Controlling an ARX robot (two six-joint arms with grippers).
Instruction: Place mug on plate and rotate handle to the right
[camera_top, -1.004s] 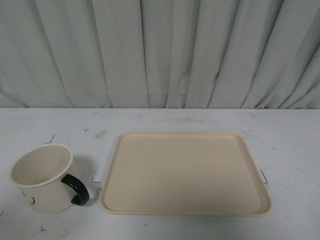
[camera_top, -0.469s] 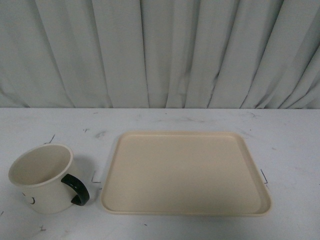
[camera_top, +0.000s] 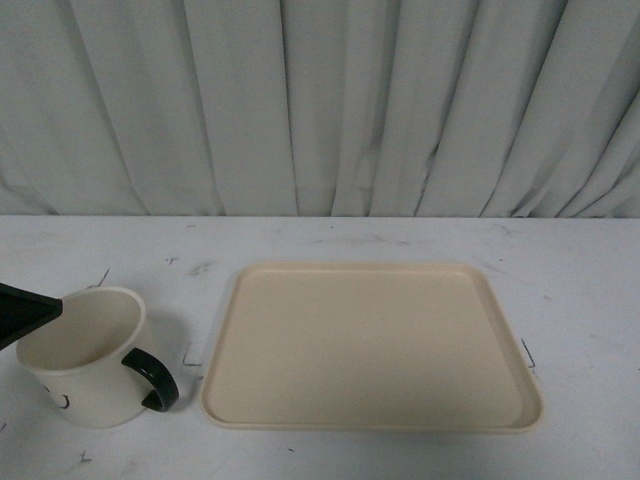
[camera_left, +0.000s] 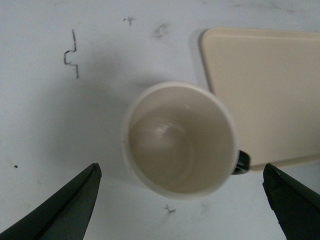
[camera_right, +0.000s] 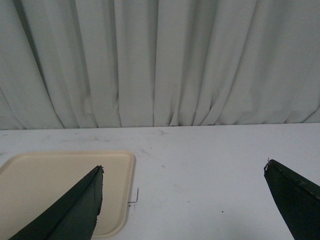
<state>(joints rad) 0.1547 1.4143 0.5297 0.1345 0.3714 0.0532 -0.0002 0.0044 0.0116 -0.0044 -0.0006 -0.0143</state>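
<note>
Front view shows you the mug (camera_top: 85, 355) standing upright on the table (camera_top: 590, 300), off the plate (camera_top: 370, 345) and just beside its left edge, with a narrow strip of bare table between them. The handle (camera_top: 152, 378) points toward the plate and a little toward the camera. A bit of the black printed face shows low on the mug's near side.

The plate lies flat in the middle of the table. In the left wrist view the left gripper (camera_left: 181, 169) hovers above the mug, its jaws spread wide. You can see one finger on each side of the cup and neither touching it. From the front you get only one dark fingertip, by the mug's left rim.

The right gripper (camera_right: 183, 167) is likewise spread wide and grasps nothing, near the plate's right end. A pale pleated curtain (camera_top: 320, 100) closes off the back.
</note>
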